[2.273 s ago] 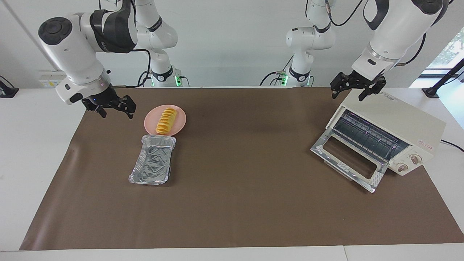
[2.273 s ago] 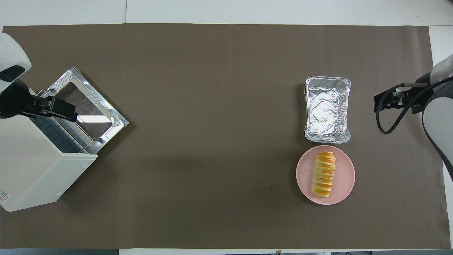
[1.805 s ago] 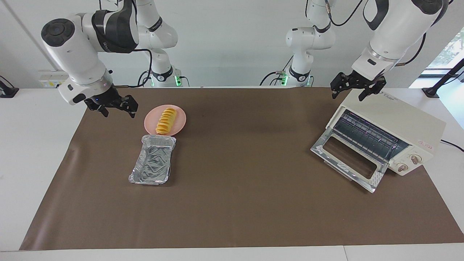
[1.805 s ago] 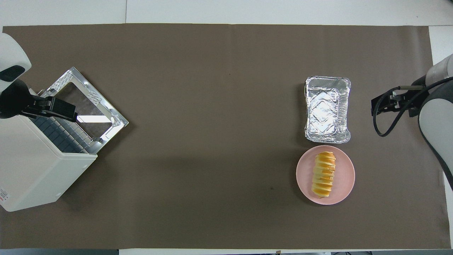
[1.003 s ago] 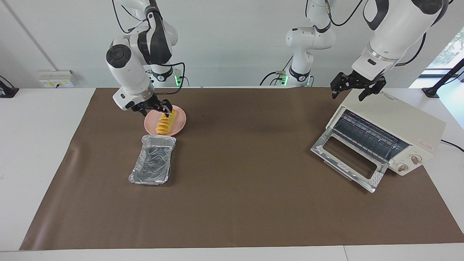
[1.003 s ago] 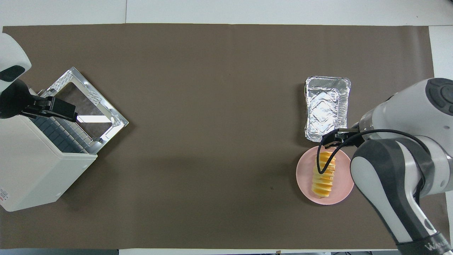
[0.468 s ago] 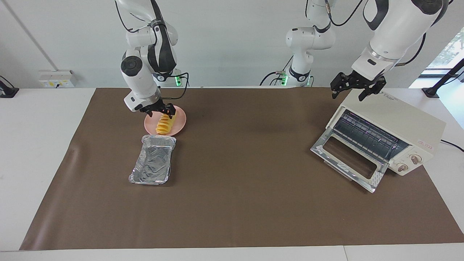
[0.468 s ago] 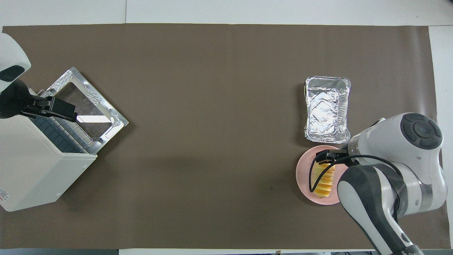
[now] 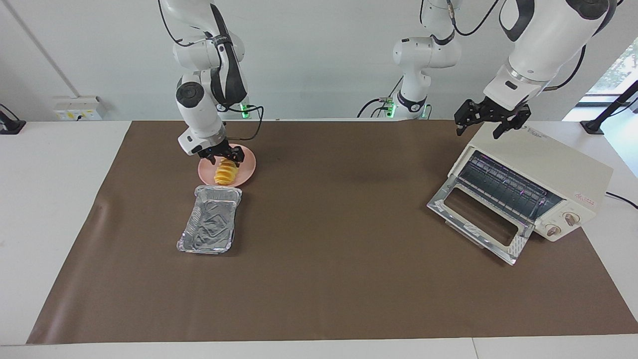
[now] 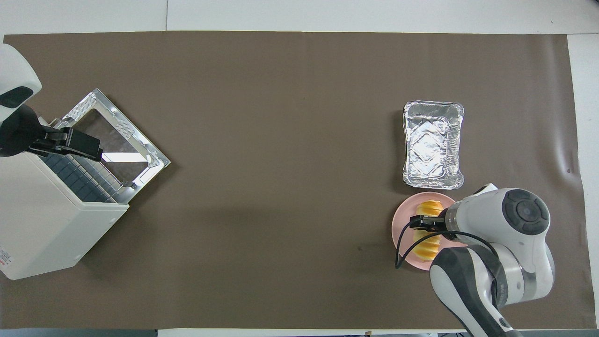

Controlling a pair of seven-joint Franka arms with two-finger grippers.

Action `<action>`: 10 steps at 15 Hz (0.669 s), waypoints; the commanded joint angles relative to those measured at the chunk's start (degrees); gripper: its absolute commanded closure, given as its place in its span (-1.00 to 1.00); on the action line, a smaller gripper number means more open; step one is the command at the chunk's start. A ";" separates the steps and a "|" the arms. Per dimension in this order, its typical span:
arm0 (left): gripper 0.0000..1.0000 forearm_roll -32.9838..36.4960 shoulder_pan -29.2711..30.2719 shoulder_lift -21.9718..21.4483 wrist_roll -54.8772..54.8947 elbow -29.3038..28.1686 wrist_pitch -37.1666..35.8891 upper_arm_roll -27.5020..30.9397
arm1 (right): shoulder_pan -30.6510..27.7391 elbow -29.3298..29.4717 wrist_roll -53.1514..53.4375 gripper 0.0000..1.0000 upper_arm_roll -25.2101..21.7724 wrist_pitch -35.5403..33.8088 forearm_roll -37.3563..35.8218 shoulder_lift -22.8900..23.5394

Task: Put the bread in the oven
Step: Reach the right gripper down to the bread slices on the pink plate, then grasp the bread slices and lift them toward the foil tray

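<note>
Yellow-orange ridged bread (image 9: 225, 174) on pink plate (image 9: 245, 171); right fingers (image 9: 227, 157) spread over it.

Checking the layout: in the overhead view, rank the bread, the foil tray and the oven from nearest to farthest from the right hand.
1. Bread, under the right hand, on the pink plate.
2. Foil tray, beside the plate.
3. Oven, at the left arm's end.

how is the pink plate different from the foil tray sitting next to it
Shape: the pink plate is round and shallow; the foil tray is rectangular, with raised walls.
Surface: the plate is smooth pink; the tray is crinkled silver.
Contents: the plate carries the bread, with the right end effector over it; nothing lies in the tray.
Position: the plate lies nearer to the robots than the tray.
Shared: both rest on the brown mat, side by side, toward the right arm's end.
</note>
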 commanded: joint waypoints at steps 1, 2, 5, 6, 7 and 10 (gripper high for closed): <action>-1.00 0.78 0.52 -1.06 0.43 -0.90 0.13 -0.42 | 0.52 -0.95 1.06 -0.43 0.08 1.51 0.70 0.38; -1.00 0.78 0.52 -1.06 0.43 -0.90 0.04 -0.33 | 0.61 -0.95 1.06 -0.15 0.08 1.42 0.70 0.38; -1.00 0.78 0.52 -1.06 0.43 -0.90 0.04 -0.33 | 0.70 -0.86 0.80 1.00 0.08 1.33 0.70 0.47; -1.00 0.78 0.52 -1.06 0.43 -0.90 0.13 -0.33 | 0.70 -0.86 0.80 1.00 0.08 1.25 0.70 0.47; -1.00 0.78 0.52 -1.06 0.43 -0.90 0.04 -0.33 | 0.70 -0.69 0.88 1.00 0.08 0.90 0.70 0.47; -1.00 0.78 0.52 -1.06 0.43 -0.90 0.04 -0.33 | 0.61 1.58 1.06 1.00 0.08 -2.42 0.70 0.12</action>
